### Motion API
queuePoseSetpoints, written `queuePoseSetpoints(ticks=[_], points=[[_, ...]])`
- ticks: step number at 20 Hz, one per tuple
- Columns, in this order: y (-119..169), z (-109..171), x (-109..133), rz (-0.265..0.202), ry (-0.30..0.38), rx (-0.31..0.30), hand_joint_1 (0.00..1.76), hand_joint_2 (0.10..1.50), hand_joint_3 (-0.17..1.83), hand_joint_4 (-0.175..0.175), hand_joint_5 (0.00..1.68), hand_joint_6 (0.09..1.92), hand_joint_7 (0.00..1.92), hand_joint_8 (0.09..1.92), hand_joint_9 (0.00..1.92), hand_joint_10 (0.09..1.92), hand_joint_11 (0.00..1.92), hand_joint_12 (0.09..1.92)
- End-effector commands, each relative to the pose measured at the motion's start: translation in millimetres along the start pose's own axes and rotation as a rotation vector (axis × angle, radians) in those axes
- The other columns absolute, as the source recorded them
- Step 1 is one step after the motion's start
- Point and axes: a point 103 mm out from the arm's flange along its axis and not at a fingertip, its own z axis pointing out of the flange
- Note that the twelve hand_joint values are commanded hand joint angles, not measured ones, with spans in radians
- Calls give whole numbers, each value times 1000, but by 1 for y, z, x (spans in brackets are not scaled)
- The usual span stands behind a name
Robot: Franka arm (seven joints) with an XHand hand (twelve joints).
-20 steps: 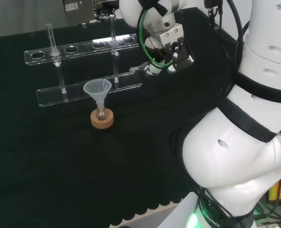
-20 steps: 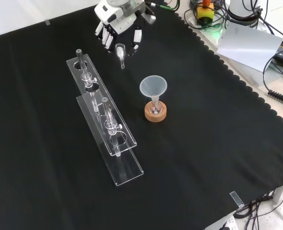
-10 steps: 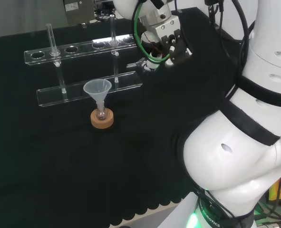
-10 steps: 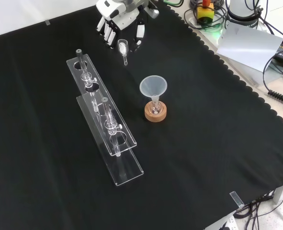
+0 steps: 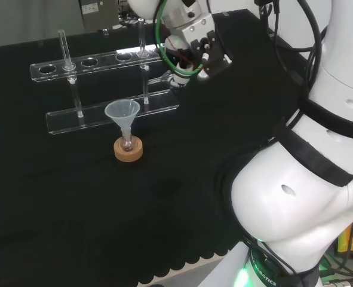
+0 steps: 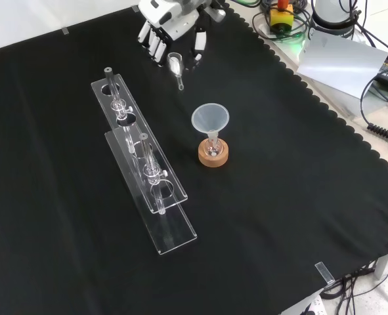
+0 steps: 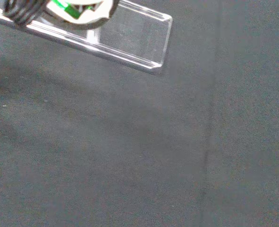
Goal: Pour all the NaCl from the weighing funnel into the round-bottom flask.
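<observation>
As carried over 1 s: weighing funnel (image 6: 176, 64) brought nearer the funnel (image 6: 210, 119), not yet above it.
Hand (image 6: 174, 29): fingers pinched on weighing funnel.
Pour: not started.

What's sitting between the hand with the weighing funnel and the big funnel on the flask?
Nothing: in the front view, bare black cloth separates the weighing funnel, held by the hand, from the funnel on the flask.

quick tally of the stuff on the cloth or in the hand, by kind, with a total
clear tube rack: 1
plain funnel: 1
round-bottom flask: 1
cork ring: 1
weighing funnel, held in the hand: 1
total: 5
</observation>
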Motion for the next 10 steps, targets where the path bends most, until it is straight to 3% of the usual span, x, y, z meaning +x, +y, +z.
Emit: queuePoseSetpoints(ticks=[1, 10], points=[[-6, -14, 29, -38, -33, -1, 1069, 732, 742, 128, 1042, 1107, 808, 744, 1024, 561, 564, 1262], [-8, -9, 49, -60, -94, 35, 1069, 729, 745, 130, 1043, 1106, 808, 742, 1025, 559, 568, 1261]])
